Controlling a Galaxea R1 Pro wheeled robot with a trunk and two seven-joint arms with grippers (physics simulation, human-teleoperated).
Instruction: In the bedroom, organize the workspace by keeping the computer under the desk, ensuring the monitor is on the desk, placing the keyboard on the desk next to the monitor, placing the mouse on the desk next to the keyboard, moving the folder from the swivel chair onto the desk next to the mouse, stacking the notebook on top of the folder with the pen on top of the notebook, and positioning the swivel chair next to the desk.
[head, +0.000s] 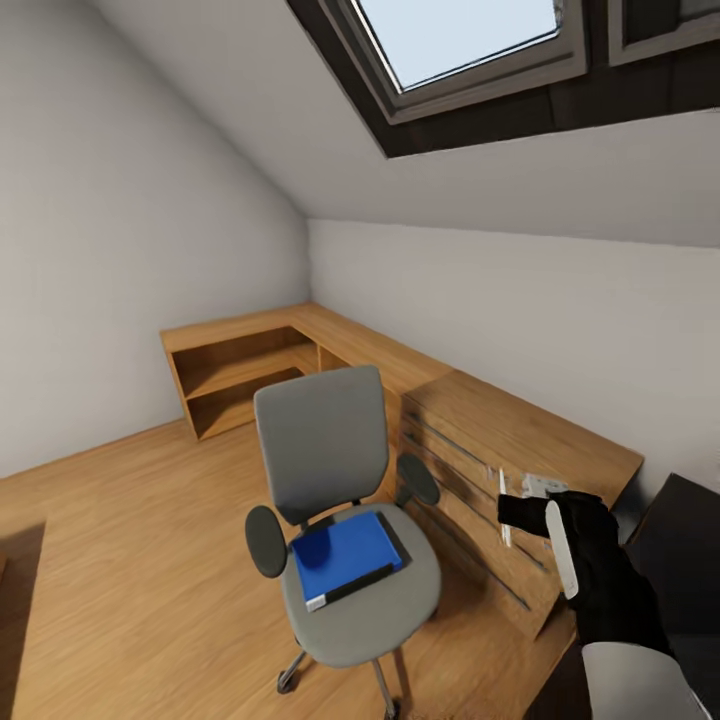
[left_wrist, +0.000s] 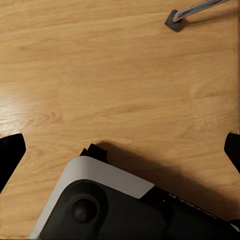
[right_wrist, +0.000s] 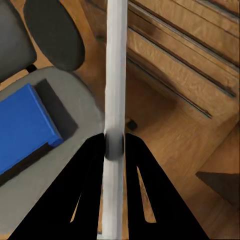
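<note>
The grey swivel chair (head: 325, 450) stands on the wood floor in the head view, with the blue folder (head: 345, 556) lying flat on its seat. My right gripper (head: 556, 522) hovers to the chair's right, in front of the oak chest, shut on a slim white pen (head: 563, 565). In the right wrist view the black fingers (right_wrist: 92, 170) clamp the pen (right_wrist: 116, 60), with the folder (right_wrist: 22, 125) and the chair's armrest (right_wrist: 52, 32) beyond it. My left gripper (left_wrist: 120, 150) is open and empty above the bare floor. A dark corner of the desk (head: 688, 545) shows at the right edge.
A low oak chest (head: 520, 440) with long bar handles stands right of the chair. Oak corner shelving (head: 250, 365) runs along the far walls. My base (left_wrist: 100, 210) and a chrome chair leg (left_wrist: 192, 10) show below the left gripper.
</note>
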